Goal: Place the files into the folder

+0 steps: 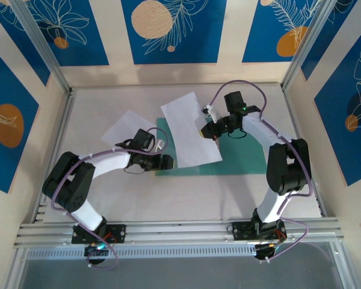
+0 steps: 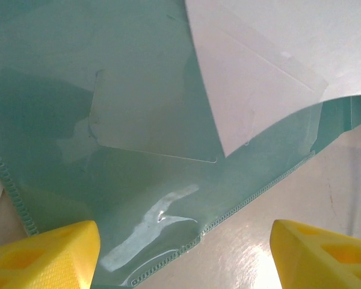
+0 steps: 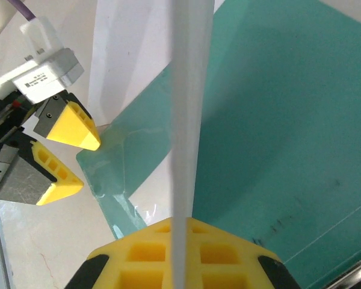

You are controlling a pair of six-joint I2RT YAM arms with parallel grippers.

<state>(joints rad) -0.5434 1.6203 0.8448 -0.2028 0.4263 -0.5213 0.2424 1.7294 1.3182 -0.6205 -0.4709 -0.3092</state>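
Observation:
The teal folder [image 1: 240,158] lies flat on the table, right of centre. One white file [image 1: 189,129] slants across the folder's left end, and my right gripper [image 1: 208,126] is shut on its right edge. In the right wrist view this sheet [image 3: 185,90] runs edge-on down between the yellow fingers [image 3: 138,259]. The second file [image 1: 127,127] lies flat on the table to the left, behind my left arm. My left gripper [image 1: 166,161] stands open at the folder's left edge. Its fingers [image 2: 48,253] straddle the ribbed edge of the translucent folder [image 2: 138,90].
The white tabletop [image 1: 168,198] has free room in front of the folder. An aluminium rail [image 1: 180,232] runs along the near edge, and patterned walls close in the back and both sides.

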